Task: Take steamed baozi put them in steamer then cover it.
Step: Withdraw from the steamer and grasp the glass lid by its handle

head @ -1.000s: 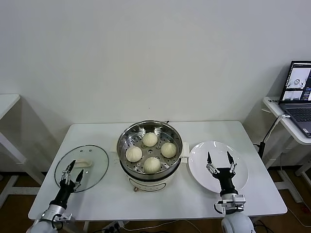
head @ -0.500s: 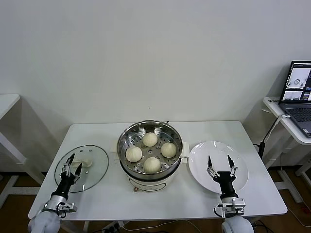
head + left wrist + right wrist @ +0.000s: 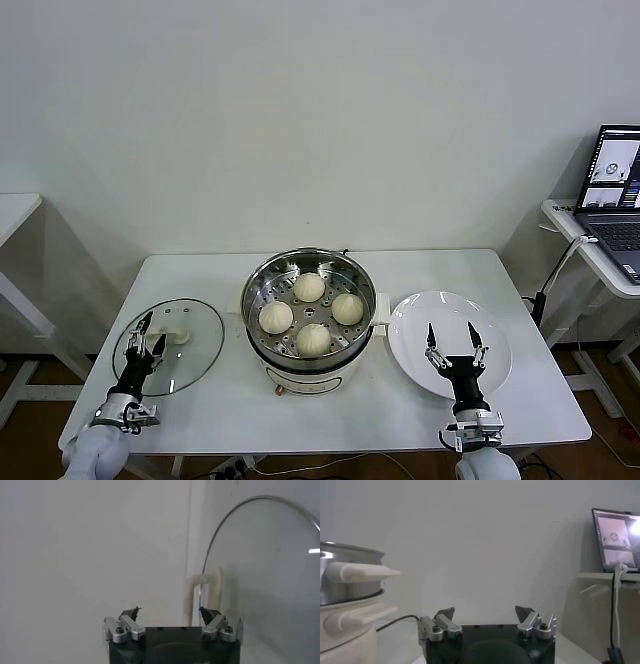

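All four baozi [image 3: 310,313] sit in the steamer [image 3: 308,318] — your released pincers, left pincer [image 3: 144,334] and right pincer [image 3: 452,341], hover over the lid and the plate; the glass lid [image 3: 168,346] at lower left awaits.

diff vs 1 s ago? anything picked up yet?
Both arms moved only a little. The left gripper slid forward, away from the table's near edge, open over the cover; the right gripper barely moved over the plate, open. Nothing was grasped or released. Unchanged: four baozi in the steamer, cover flat on the table.
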You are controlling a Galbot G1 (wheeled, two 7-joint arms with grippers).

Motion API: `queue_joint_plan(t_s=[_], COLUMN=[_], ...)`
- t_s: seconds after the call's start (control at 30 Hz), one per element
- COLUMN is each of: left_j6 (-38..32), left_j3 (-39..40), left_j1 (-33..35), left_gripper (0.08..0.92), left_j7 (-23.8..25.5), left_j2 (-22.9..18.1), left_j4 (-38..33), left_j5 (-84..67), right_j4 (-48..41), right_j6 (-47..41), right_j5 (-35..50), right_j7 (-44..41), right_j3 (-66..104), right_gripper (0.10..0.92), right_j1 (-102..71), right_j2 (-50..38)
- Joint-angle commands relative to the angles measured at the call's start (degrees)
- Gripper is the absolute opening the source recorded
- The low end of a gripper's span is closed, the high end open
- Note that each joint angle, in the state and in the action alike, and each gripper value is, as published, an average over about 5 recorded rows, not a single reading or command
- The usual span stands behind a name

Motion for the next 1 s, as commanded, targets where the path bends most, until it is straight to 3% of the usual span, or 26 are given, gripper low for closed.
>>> queue_joint_plan(t_s=[0.03,0.63,1.0], left_j6=[3.5,4.3,4.5], left_j3=[1.3,2.6,2.6], left_j1=[-0.5,-3.4,-3.2], left_gripper=[0.823,0.813,0.523], left_j7=[3.1,4.8,5.2], left_j2=[0.3,-0.5,-0.8], left_j4=[-1.9,1.5,1.7], left_j5=[-2.4,-1.2,-0.7], right_j4=[-0.6,-0.4,-0.4], right_j6=[0.3,0.6,0.6], right_j5=[-1.1,-2.0,-2.5], right_j7=[0.0,0.2,0.5], right_j3=[-0.2,-0.7,-1.1], right_gripper=[0.823,0.823,0.823], right_j1=[-0.1,0.3,0.9], right_j2=[0.1,0.8,0.8])
